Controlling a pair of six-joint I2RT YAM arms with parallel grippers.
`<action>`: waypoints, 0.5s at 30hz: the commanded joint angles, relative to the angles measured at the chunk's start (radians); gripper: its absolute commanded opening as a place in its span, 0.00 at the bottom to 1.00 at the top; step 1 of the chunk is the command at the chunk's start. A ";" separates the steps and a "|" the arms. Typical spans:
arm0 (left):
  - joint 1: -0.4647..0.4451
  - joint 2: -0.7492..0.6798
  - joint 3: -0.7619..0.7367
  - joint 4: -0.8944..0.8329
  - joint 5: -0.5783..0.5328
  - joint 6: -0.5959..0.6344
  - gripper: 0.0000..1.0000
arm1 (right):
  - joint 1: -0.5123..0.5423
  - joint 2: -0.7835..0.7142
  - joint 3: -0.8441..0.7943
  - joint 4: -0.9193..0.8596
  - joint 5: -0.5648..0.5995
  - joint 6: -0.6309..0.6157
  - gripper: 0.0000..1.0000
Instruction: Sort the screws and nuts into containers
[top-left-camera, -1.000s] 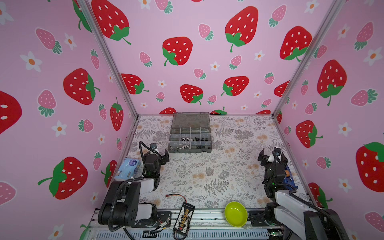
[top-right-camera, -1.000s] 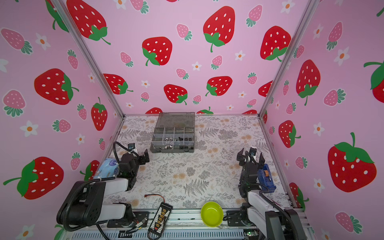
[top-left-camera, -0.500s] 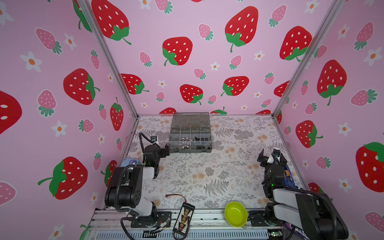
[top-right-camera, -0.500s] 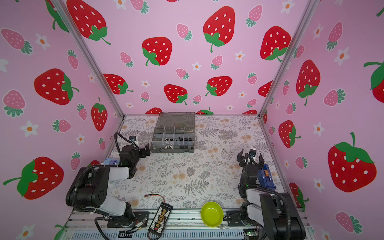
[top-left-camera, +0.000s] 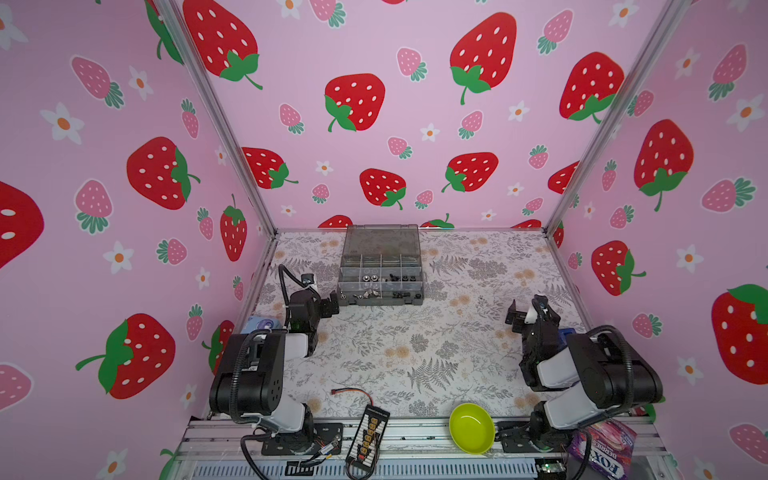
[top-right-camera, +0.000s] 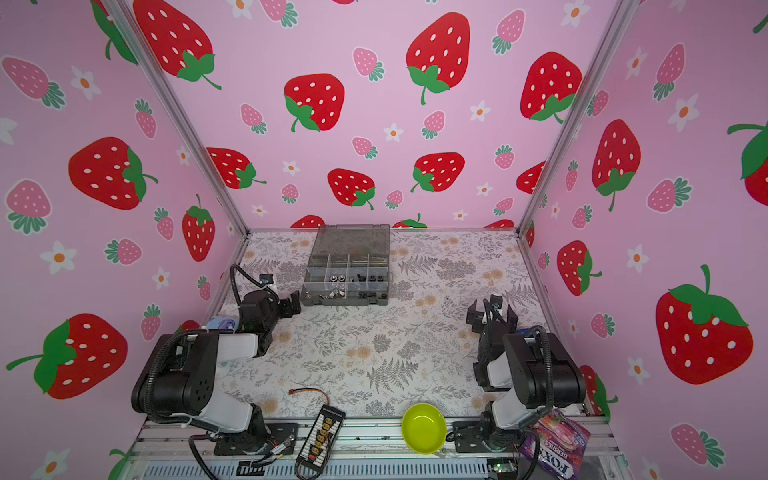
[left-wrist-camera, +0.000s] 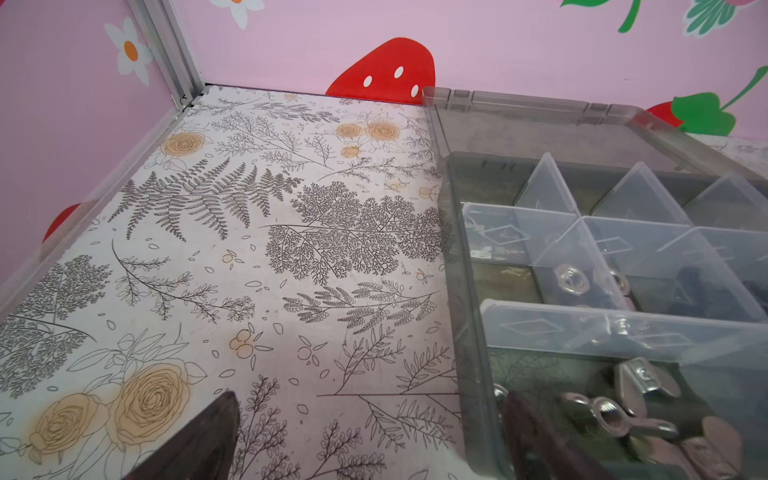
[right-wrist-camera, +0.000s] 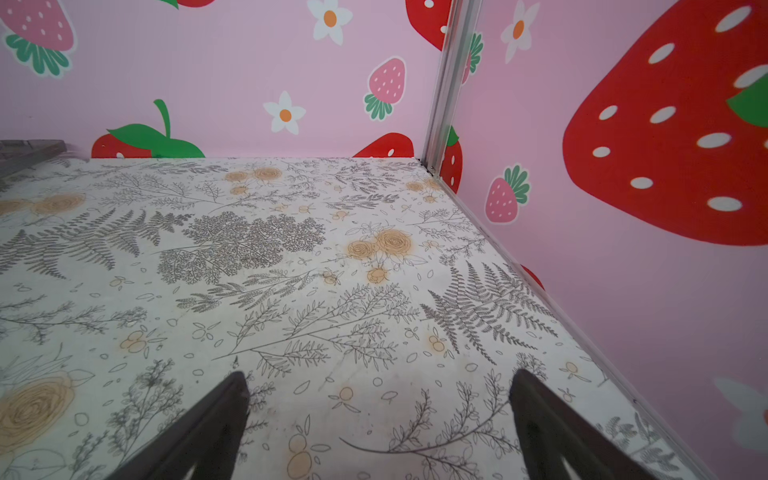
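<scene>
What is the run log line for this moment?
left gripper: open, empty, at organizer box corner | right gripper: open, empty, above floral mat | wing nuts: inside box

I can read words on just one thing: the purple candy bag (top-left-camera: 602, 449) at the front right corner. It says "FOX'S" in big white letters and "BERRIES" in small ones. The words are upside down in both top views (top-right-camera: 557, 449). The black board (top-left-camera: 368, 434) has marks too small to read.
</scene>
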 joint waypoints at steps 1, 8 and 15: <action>-0.003 0.003 0.011 0.005 0.012 0.011 0.99 | -0.008 0.016 0.141 -0.132 -0.146 -0.050 1.00; -0.004 0.003 0.011 0.004 0.009 0.013 0.99 | -0.036 0.008 0.141 -0.149 -0.230 -0.051 1.00; -0.008 0.004 0.014 0.001 0.011 0.015 0.99 | -0.037 0.008 0.139 -0.149 -0.233 -0.052 1.00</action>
